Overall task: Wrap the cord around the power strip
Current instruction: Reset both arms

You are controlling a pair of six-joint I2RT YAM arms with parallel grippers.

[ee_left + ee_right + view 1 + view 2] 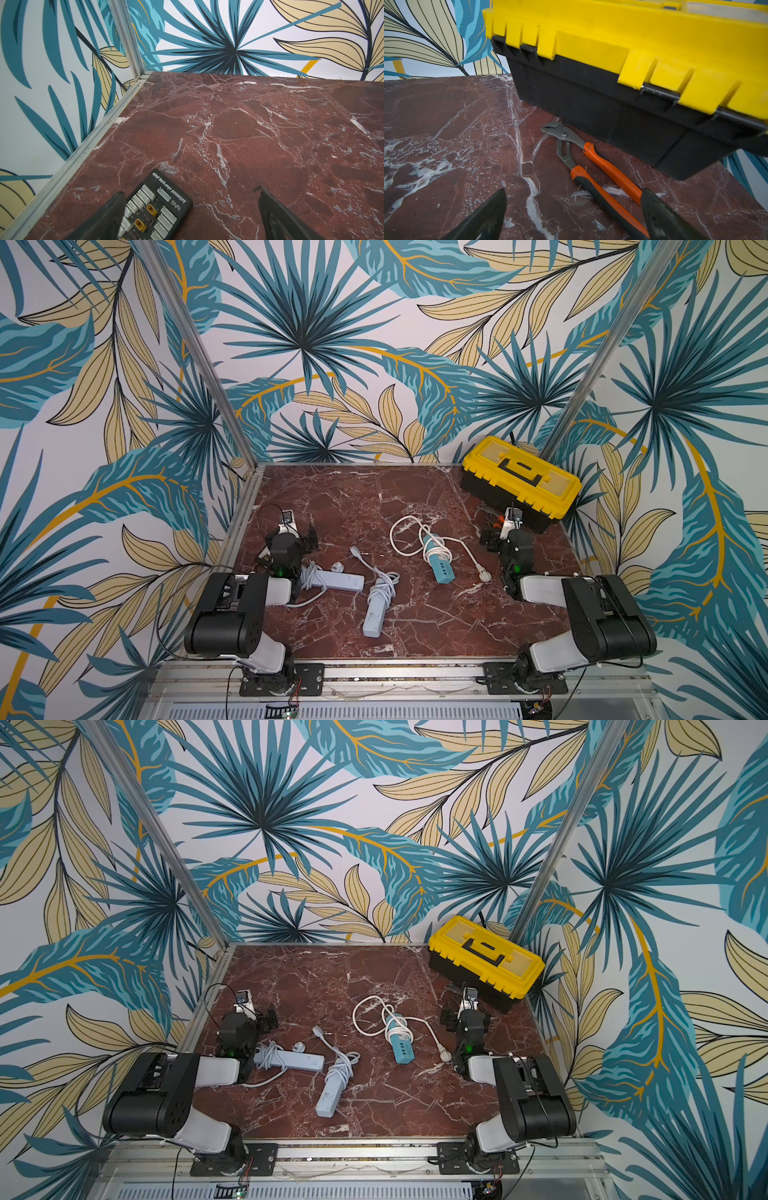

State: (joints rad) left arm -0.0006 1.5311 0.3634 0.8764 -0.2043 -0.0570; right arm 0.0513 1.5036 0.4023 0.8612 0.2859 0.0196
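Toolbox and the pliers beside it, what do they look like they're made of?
Toolbox: likely moulded plastic, judging by ribbed edges; matte black body, smoother yellow lid. Pliers: bare grey metal head with a pivot bolt; handles seem rubber-coated, orange and black.

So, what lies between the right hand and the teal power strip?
In both top views, only a loose run of white cord crosses the bare tabletop between the right hand and the teal power strip.

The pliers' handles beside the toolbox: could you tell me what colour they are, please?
The pliers handles are orange with black; they show best in the right wrist view.
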